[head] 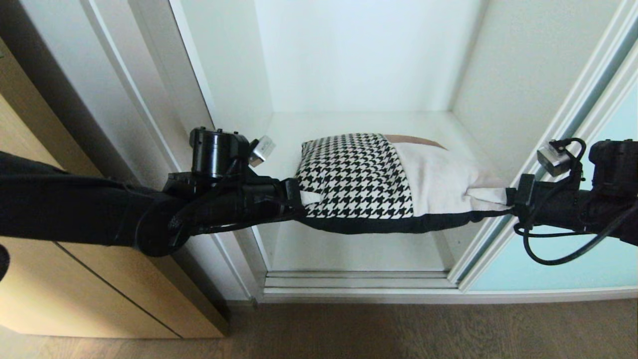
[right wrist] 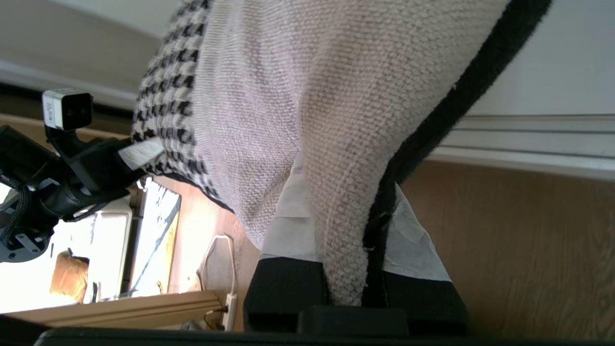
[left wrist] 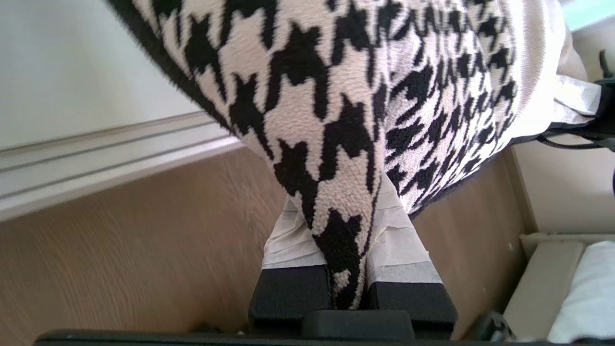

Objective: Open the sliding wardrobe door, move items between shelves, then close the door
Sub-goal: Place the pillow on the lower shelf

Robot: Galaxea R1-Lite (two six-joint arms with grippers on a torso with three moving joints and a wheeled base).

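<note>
Centre frame, cushion (head: 379, 179) hangs before the open wardrobe, left gripper (head: 299, 198) and right gripper (head: 501, 197) each clenched on a corner; mid-transfer, next it needs level carrying onto a shelf (head: 359, 122).

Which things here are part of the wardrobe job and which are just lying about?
Part of the job:
cushion, pinched by left gripper and right gripper
white shelf
sliding wardrobe door

Just there:
light wood cabinet
wood-grain floor

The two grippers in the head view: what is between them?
The cushion spans the whole gap, its corners pinched by the left gripper and the right gripper, in front of the open wardrobe's white shelf. The head view shows it.
</note>
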